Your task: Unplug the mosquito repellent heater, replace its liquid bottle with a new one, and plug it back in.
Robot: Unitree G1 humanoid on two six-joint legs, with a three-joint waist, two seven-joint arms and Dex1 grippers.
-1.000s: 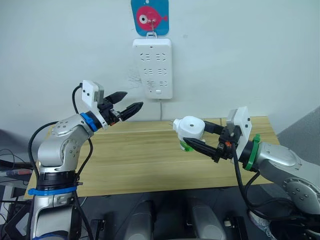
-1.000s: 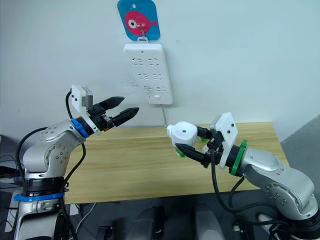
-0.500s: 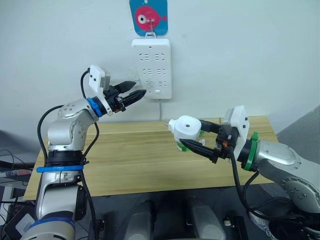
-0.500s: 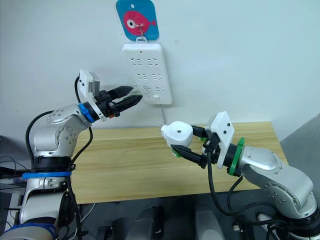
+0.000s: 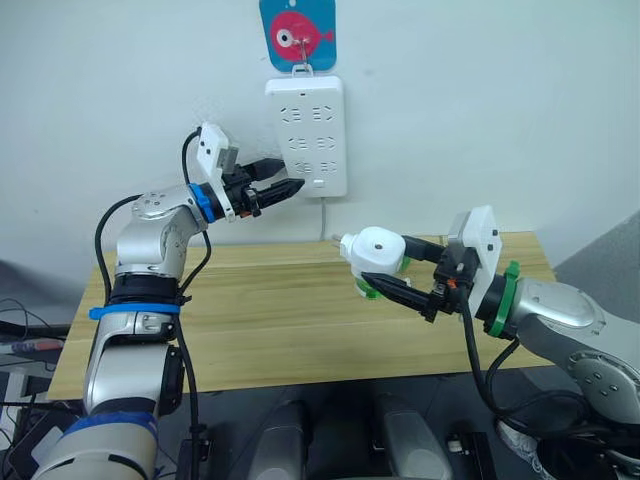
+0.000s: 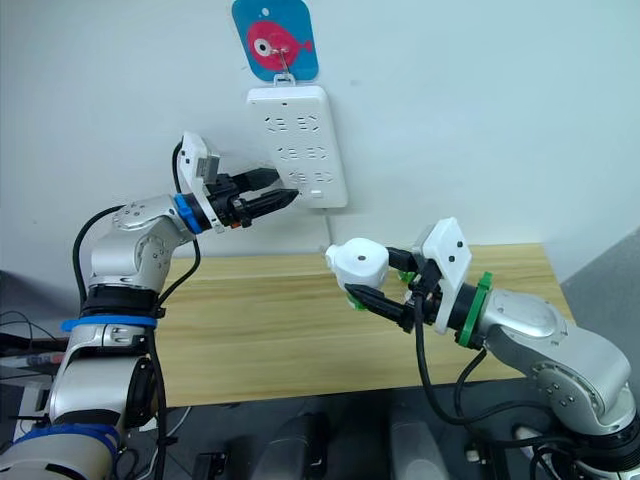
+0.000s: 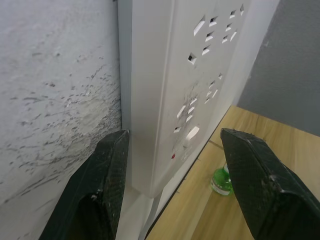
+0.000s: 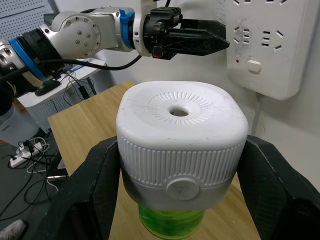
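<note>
white heater (image 5: pixel 376 251) in right claw (image 5: pixel 405 276), 1 power strip (image 5: pixel 307 136).

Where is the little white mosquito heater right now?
The mosquito heater is held in the robot's right hand, up above the wooden table, below and right of the power strip on the wall.

Silver-grey jointed arms, black cables looped alongside; blue wrist ring on left gripper (image 5: pixel 283 184), green ring on right gripper (image 5: pixel 393 270); textured black fingers (image 7: pixel 260 185).
</note>
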